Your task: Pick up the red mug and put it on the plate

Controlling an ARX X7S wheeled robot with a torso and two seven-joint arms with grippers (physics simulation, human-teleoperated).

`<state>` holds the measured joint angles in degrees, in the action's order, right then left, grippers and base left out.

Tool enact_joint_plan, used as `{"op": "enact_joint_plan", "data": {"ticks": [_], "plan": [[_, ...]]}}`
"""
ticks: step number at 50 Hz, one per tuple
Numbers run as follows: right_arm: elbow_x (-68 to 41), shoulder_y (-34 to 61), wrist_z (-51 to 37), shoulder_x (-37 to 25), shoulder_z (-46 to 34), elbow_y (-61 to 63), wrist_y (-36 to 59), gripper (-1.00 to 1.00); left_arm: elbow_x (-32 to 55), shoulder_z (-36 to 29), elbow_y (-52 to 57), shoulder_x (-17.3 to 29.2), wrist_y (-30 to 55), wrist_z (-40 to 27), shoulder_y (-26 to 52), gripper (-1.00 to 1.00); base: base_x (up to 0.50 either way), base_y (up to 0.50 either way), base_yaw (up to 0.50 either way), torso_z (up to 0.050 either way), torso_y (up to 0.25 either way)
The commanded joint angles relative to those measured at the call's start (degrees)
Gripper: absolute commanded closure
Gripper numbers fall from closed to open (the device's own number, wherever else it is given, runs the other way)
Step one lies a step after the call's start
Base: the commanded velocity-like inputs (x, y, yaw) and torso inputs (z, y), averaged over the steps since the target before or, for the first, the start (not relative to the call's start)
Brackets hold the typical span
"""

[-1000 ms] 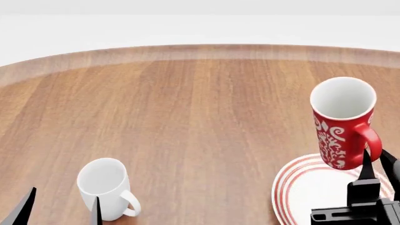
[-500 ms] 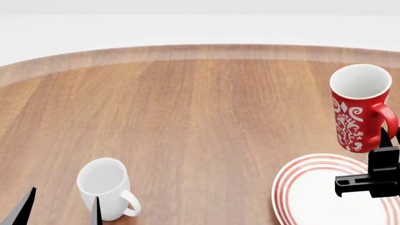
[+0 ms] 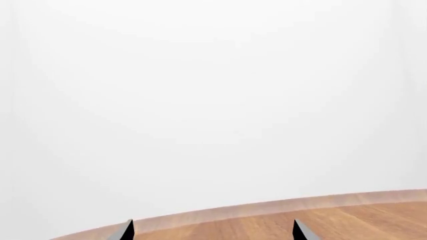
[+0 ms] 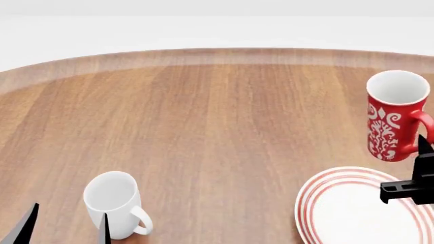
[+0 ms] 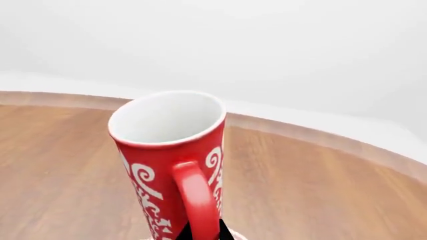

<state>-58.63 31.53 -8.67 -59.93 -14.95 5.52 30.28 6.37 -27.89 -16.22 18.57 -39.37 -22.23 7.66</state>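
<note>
One red mug hangs upright above the bench, beyond the far rim of the plate and clear of it. Its handle faces the right tool, whose fingers seem clamped on that handle, though the grip is mostly hidden. Near the front left stands a white mug, just beside the left tool, spread wide and empty.

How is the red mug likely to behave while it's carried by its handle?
The red mug looks rigid and glazed, so probably slick. The right hand appears to pinch only the handle, so the tall body may swing or tilt; it seems to lean slightly in the head view. Being tall and narrow, it could tip if set unevenly on the plate.
</note>
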Motion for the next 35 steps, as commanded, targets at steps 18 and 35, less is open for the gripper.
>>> {"op": "enact_joint_plan", "data": {"ticks": [18, 35], "plan": [[3.27, 2.51, 11.96, 8.15, 1.03, -18.79, -9.97, 1.00, -0.29, -0.24, -0.06, 0.16, -0.10, -0.32, 0.11, -1.00, 0.00, 0.00, 0.00, 0.000, 0.000], [9.27, 8.75, 15.22, 12.96, -3.16, -27.75, -11.89, 1.00, -0.53, -0.24, -0.28, 0.13, -0.54, -0.69, 0.17, -1.00, 0.00, 0.00, 0.00, 0.000, 0.001]]}}
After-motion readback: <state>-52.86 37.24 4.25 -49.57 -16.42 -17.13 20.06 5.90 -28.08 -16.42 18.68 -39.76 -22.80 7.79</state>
